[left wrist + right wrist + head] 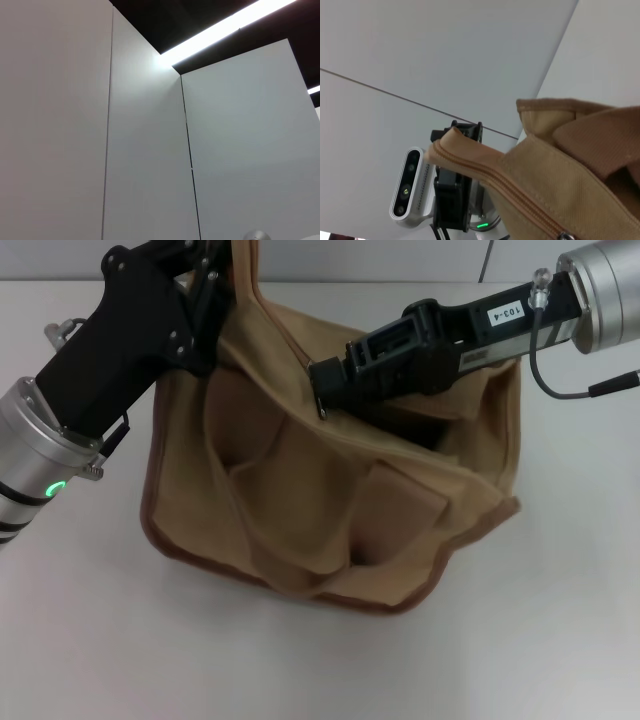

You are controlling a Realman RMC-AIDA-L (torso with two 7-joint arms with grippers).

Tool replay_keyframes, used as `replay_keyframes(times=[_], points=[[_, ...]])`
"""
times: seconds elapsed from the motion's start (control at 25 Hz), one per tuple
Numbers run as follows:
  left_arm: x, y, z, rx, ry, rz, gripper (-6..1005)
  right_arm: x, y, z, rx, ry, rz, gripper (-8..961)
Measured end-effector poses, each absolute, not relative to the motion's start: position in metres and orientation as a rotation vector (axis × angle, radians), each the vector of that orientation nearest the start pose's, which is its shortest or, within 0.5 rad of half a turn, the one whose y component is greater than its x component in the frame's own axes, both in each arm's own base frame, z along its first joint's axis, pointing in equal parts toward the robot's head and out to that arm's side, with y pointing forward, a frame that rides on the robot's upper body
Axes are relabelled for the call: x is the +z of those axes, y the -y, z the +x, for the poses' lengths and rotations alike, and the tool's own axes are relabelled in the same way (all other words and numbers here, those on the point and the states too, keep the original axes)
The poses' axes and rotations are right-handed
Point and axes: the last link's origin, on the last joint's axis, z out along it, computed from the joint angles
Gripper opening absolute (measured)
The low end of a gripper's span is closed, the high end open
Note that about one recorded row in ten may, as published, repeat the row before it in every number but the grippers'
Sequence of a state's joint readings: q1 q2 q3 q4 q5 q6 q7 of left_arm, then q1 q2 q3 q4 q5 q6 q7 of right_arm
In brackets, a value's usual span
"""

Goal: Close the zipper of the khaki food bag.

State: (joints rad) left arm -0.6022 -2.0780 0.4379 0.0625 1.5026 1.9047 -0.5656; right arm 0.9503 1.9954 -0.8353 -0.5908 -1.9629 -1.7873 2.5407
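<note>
Zipper (520, 197) runs diagonally btwn pincers; left pincer (222, 302) clamps bag (300, 500) end, right pincer (322, 390) at slider, grip unclear.

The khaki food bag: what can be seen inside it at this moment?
Nothing: the khaki food bag shows only folded fabric. The right gripper sits at the zipper and the left gripper holds the bag's end. The interior is dark and only partly visible.
</note>
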Motion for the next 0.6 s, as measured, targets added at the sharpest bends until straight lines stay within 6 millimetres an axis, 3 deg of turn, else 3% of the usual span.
replay_keyframes(times=[0.6], points=[[-0.0009, -0.3038, -0.208, -1.555, 0.03, -2.036, 21, 0.0, -0.3775, 0.1137, 0.564, -1.87, -2.908, 345]])
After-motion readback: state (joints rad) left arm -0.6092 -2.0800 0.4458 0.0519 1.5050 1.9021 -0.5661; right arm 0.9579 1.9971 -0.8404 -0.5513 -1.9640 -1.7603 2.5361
